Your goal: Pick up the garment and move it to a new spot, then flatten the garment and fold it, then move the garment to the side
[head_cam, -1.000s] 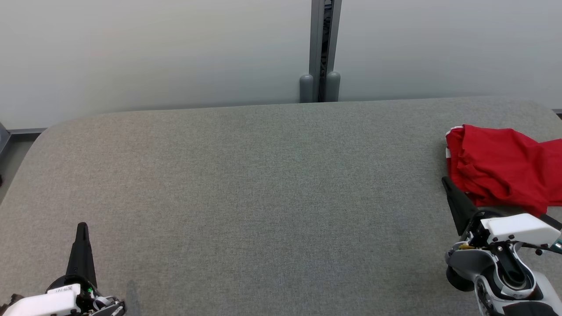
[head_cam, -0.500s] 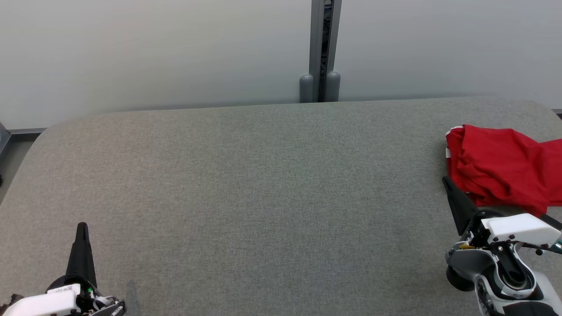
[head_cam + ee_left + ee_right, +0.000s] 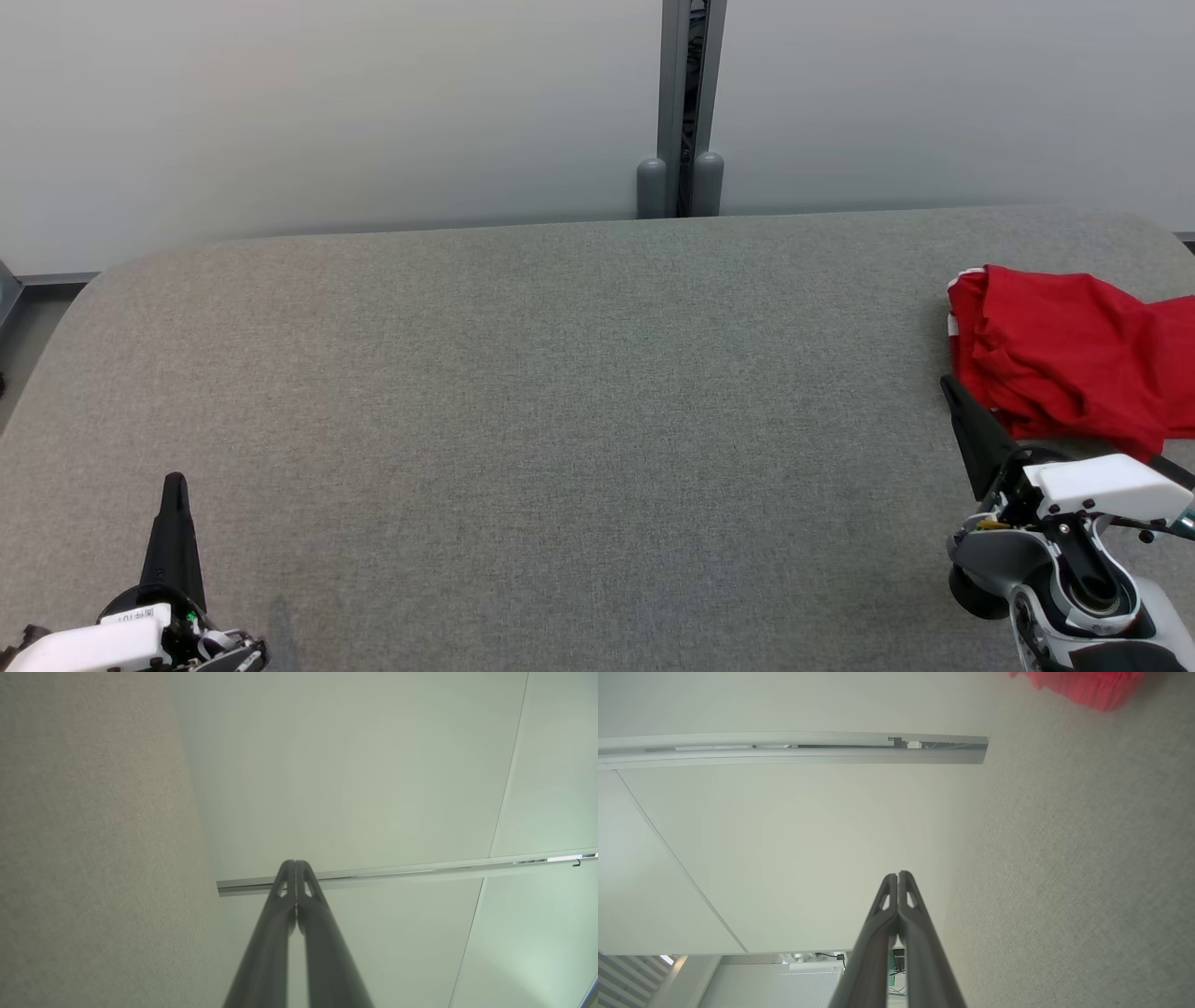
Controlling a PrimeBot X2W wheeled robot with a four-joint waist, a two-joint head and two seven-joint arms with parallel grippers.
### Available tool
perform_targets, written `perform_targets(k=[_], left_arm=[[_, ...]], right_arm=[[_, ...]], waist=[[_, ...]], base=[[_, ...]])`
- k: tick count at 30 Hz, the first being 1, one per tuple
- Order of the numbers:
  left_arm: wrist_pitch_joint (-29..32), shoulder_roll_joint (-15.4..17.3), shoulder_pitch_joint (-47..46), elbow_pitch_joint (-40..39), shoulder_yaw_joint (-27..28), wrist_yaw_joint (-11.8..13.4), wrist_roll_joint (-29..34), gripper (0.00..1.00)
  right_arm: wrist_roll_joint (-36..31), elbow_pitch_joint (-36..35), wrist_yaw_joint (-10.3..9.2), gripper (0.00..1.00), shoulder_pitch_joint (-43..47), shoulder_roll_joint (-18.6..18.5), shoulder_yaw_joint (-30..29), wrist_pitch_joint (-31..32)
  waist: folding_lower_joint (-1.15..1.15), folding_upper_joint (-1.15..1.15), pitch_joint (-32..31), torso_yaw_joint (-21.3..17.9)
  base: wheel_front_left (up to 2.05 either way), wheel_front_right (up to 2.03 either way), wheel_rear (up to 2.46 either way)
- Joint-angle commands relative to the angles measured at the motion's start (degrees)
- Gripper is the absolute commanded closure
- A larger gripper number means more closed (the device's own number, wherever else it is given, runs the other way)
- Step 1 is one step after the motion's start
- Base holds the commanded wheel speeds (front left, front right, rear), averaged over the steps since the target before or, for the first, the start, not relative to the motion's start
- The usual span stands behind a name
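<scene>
The garment (image 3: 1064, 350) is a red piece with a thin white trim, lying rumpled at the right edge of the grey padded table (image 3: 560, 392) and cut off by the frame's right side. A corner of the garment (image 3: 1083, 688) shows at the top right of the right wrist view. My right gripper (image 3: 949, 385) is shut and empty, its tip just at the garment's near left edge, whether touching I cannot tell. In the right wrist view its fingers (image 3: 899, 877) meet. My left gripper (image 3: 174, 482) is shut and empty at the lower left, fingers (image 3: 295, 864) pressed together.
Pale wall panels stand behind the table, joined by a grey vertical post (image 3: 691, 103) at the far edge. The table's rounded left corner (image 3: 84, 289) drops off to a strip of floor.
</scene>
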Motion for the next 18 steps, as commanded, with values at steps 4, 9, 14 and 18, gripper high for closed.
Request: perform_targets(k=[4, 9, 14, 18], left_arm=[[0.1, 0.3, -1.0, -0.2, 0.2, -0.1, -0.1, 1.00], [0.1, 0.3, -1.0, -0.2, 0.2, -0.1, -0.1, 1.00], [0.1, 0.3, -1.0, -0.2, 0.2, -0.1, -0.1, 1.00], [0.1, 0.3, -1.0, -0.2, 0.2, -0.1, -0.1, 1.00]], right_arm=[[-0.1, 0.2, 0.00, 1.00, -0.6, 0.0, -0.1, 0.3], [-0.2, 0.2, 0.01, 1.00, -0.6, 0.0, -0.1, 0.4], [-0.3, 0.2, 0.01, 1.00, -0.6, 0.0, -0.2, 0.4], [-0.3, 0.2, 0.01, 1.00, -0.6, 0.0, -0.2, 0.4]], waist=[[0.00, 0.00, 0.0, 0.0], [0.00, 0.00, 0.0, 0.0], [0.00, 0.00, 0.0, 0.0], [0.00, 0.00, 0.0, 0.0]], base=[[0.00, 0.00, 0.00], [0.00, 0.00, 0.00], [0.00, 0.00, 0.00], [0.00, 0.00, 0.00]])
